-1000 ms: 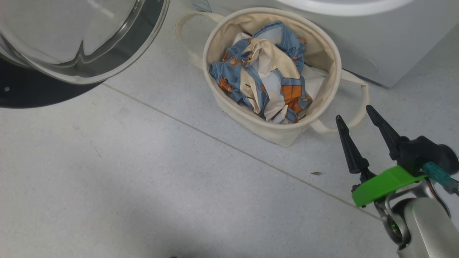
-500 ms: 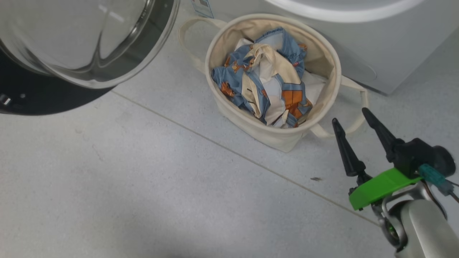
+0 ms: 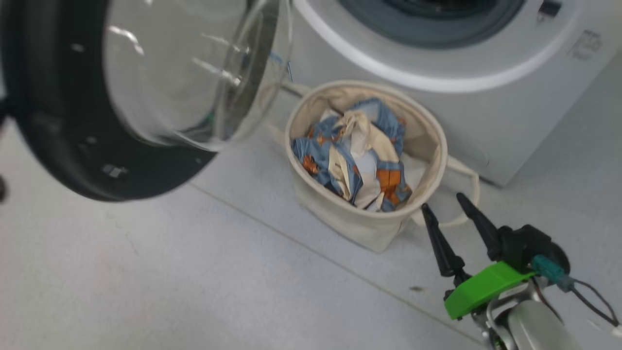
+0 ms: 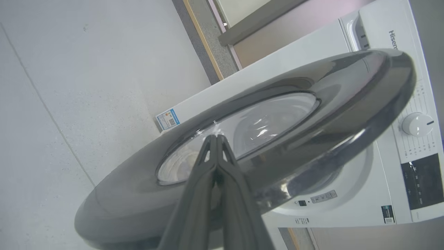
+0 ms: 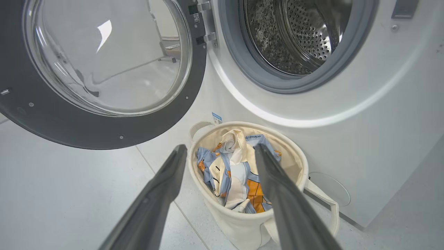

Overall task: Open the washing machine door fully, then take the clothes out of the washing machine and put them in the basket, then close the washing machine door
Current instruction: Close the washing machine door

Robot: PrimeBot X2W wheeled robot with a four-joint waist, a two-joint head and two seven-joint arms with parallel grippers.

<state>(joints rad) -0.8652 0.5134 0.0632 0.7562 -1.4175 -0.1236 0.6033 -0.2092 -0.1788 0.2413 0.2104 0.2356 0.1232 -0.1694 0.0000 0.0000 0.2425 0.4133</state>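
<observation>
The black-rimmed round glass door (image 3: 58, 146) stands wide open left of the white washer (image 3: 510, 112), its outer face straight ahead of the left pincer (image 4: 216, 137), tips pressed together and empty, which is nearer than the right pincer (image 3: 442, 201), agape and empty beside the cream canvas basket (image 3: 435, 141) holding the blue printed clothes (image 3: 357, 155).

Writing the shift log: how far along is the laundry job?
Done: the glossy black-rimmed round door stands open, the blue printed clothes lie in the cream canvas basket, and the steel drum looks empty. In hand: the shut left claw points at the door's outer face. Left: closing it.
</observation>
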